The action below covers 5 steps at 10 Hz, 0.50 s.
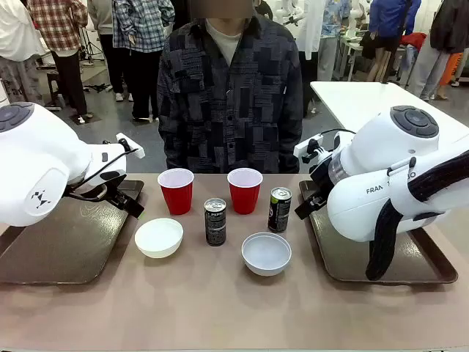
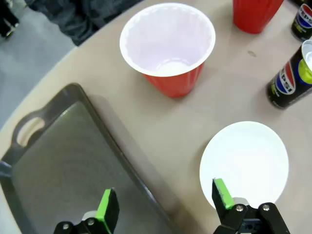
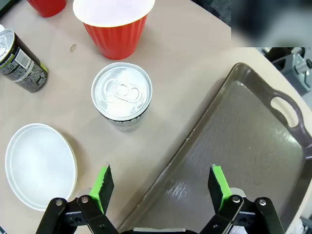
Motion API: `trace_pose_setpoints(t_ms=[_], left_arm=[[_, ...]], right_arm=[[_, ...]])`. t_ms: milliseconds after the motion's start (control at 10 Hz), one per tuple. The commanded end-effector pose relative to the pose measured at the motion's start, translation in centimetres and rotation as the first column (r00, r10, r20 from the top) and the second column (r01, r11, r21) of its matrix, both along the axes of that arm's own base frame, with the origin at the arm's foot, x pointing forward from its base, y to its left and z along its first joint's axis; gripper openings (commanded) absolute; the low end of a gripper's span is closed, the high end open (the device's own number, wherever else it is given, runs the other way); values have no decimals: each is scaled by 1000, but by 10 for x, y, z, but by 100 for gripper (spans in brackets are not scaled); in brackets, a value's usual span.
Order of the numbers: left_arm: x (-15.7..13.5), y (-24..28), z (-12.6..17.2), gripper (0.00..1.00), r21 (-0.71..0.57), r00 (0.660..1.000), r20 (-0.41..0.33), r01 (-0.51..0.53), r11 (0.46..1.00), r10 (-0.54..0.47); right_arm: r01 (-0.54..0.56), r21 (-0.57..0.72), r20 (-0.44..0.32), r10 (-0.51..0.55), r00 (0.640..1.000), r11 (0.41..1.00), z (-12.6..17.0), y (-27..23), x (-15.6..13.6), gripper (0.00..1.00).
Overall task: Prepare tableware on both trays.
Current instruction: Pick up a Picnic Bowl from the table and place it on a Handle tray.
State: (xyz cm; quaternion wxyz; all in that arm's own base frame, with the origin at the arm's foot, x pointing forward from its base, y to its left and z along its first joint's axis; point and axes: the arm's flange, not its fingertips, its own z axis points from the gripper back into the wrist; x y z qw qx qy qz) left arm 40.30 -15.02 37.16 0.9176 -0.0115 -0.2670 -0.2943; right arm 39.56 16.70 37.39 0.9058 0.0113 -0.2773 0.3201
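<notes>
Two red cups stand at the far middle of the table. In front of them are two dark cans and two white bowls. A dark brown tray lies at each side, the left tray and the right tray. My left gripper hangs open over the left tray's inner rim, with a bowl and a red cup beyond it. Open too, my right gripper straddles the right tray's rim, near a silver-topped can.
A person in a dark patterned shirt stands at the far edge of the table, hands out of sight. The bulky white arm links hang over both trays. A white table stands behind on the right.
</notes>
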Motion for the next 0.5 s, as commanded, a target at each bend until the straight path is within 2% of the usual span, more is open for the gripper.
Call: trace_pose_setpoints(t_ms=[0, 400], left_arm=[[0, 0, 0, 100, 0, 1000, 0, 0, 1000, 0], [0, 0, 0, 100, 0, 1000, 0, 0, 1000, 0]], right_arm=[[0, 0, 0, 0, 1000, 1000, 0, 0, 0, 100], [0, 0, 0, 0, 1000, 1000, 0, 0, 0, 100]])
